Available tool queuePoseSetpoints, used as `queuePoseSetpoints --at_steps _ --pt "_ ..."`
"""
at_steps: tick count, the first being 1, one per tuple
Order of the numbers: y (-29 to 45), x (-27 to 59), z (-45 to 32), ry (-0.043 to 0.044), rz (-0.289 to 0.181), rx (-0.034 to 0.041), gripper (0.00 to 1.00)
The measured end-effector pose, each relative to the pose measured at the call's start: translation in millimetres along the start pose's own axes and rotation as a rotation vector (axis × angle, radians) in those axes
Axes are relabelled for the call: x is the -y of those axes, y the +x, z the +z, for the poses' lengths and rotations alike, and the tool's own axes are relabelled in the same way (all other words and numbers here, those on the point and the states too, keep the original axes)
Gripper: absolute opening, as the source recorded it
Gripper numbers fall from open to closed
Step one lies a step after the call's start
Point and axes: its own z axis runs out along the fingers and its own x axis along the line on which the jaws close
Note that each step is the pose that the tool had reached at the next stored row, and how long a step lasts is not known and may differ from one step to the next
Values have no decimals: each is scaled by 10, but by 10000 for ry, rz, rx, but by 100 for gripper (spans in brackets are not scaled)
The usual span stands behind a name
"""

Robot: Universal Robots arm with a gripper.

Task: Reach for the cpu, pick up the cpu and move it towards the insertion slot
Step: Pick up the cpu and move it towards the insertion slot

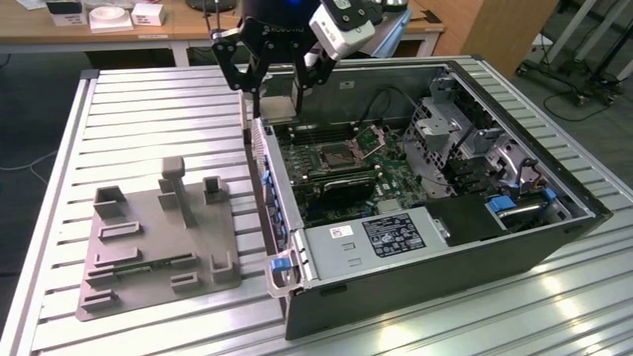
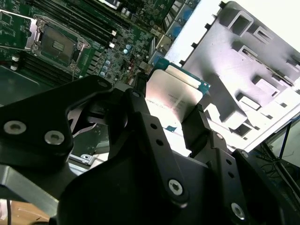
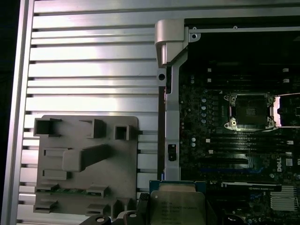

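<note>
My gripper [image 1: 281,102] is shut on the cpu [image 1: 280,110], a silvery square chip with a thin green rim. It hangs in the air over the back corner of the open computer case, at the wall on the exterior view's left. In both wrist views the cpu [image 2: 173,96] [image 3: 178,206] sits clamped between the black fingers [image 2: 140,101]. The insertion slot [image 1: 336,156] lies on the green motherboard inside the case, its metal plate [image 1: 374,139] hinged up. The slot [image 3: 248,110] [image 2: 58,44] is apart from the chip, deeper in the case.
A grey parts fixture [image 1: 158,237] with upright posts lies on the slatted aluminium table [image 1: 148,111], holding a green memory stick [image 1: 148,265]. The case wall [image 1: 267,178] stands between fixture and motherboard. A drive cage [image 1: 455,126] and power supply [image 1: 386,233] fill the case's other sides.
</note>
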Motion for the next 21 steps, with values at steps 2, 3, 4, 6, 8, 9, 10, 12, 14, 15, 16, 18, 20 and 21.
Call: queuePoseSetpoints --at_steps 2,3,4,6,8,9,10,12,14,15,16,18,20,21 --pt "-5 0 0 1 1 0 54" --pt "-7 0 0 0 1 0 54" --pt "-8 0 0 0 1 0 54" --pt "-12 0 0 1 1 0 54" --pt "-16 0 0 0 0 0 54" --pt "-19 0 0 0 0 0 54" --pt "-21 0 0 0 0 0 54" --pt "-27 0 0 1 0 0 54" --pt "-34 0 0 0 0 0 54" --pt "-37 0 0 0 0 0 54" --pt "-40 0 0 0 0 0 54" --pt "-53 -2 0 -3 0 1 54" --pt "-75 -4 0 -7 0 1 54" --pt "-101 -6 0 -9 1 0 54"
